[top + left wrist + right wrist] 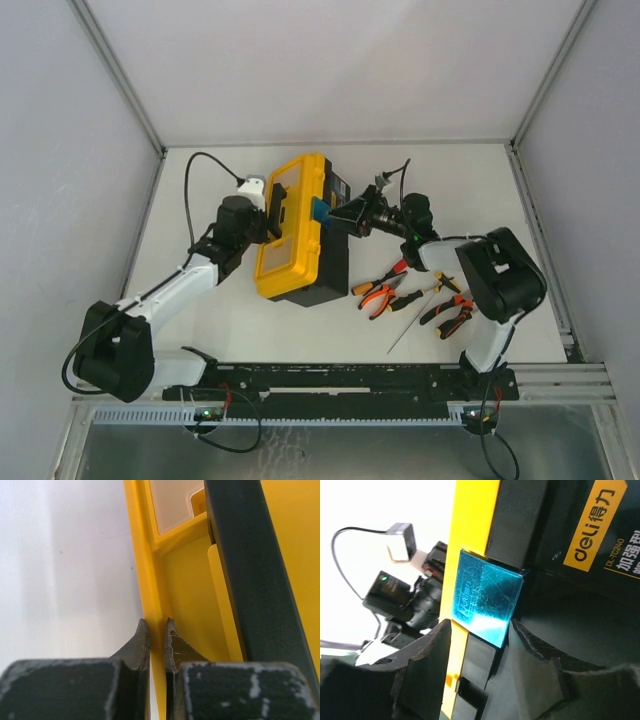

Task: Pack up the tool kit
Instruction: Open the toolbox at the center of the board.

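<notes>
The black toolbox (335, 270) with its yellow lid (295, 250) down stands mid-table. My left gripper (268, 222) is shut on the lid's thin left rim (156, 645), beside the black handle (255, 580). My right gripper (345, 216) is open at the box's right side, its fingers (427, 650) either side of the teal latch (485, 597) without closing on it; the latch also shows in the top view (320, 211). Orange-handled pliers (380, 295), more pliers (450, 312) and a thin screwdriver (415, 320) lie on the table right of the box.
White enclosure walls surround the table (200, 330). A black rail (340, 378) with the arm bases runs along the near edge. The left arm's cable (195, 190) loops at the back left. The left wrist camera and arm show behind the lid in the right wrist view (400, 600).
</notes>
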